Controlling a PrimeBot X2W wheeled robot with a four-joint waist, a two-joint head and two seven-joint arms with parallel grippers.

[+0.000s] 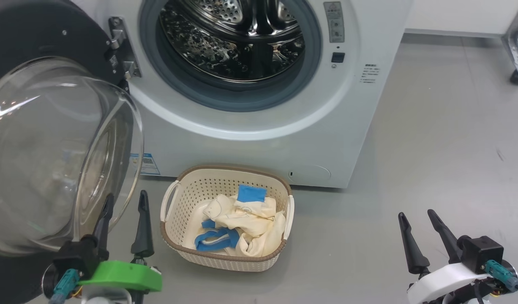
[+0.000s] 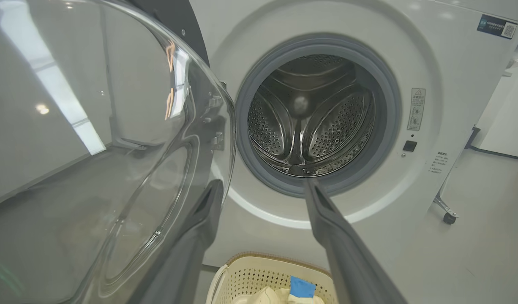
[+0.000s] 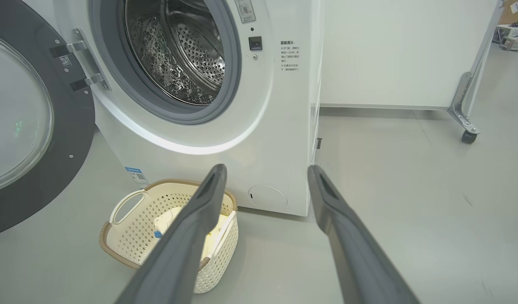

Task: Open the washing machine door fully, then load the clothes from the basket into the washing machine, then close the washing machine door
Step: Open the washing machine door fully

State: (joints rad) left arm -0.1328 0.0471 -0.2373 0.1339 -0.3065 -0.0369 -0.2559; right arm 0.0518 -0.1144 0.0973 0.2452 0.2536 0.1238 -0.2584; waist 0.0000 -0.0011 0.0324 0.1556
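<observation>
Left gripper (image 1: 126, 195), fingers spread and empty, hovers beside the swung-out door (image 1: 52, 147); right gripper (image 1: 415, 213), also spread and empty, sits well apart. The clothes (image 1: 246, 223) lie crumpled in the basket (image 1: 225, 169) just before the washer (image 1: 263, 152). They look light, soft and floppy, likely best pinched at a raised fold or blue cuff. Smooth grey floor (image 1: 432, 147) all round.

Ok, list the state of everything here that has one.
washing machine door: swung open.
washing machine drum: empty.
basket: upright on the floor, loaded.
clothes: crumpled in the basket.
left gripper: open, empty.
right gripper: open, empty.
</observation>
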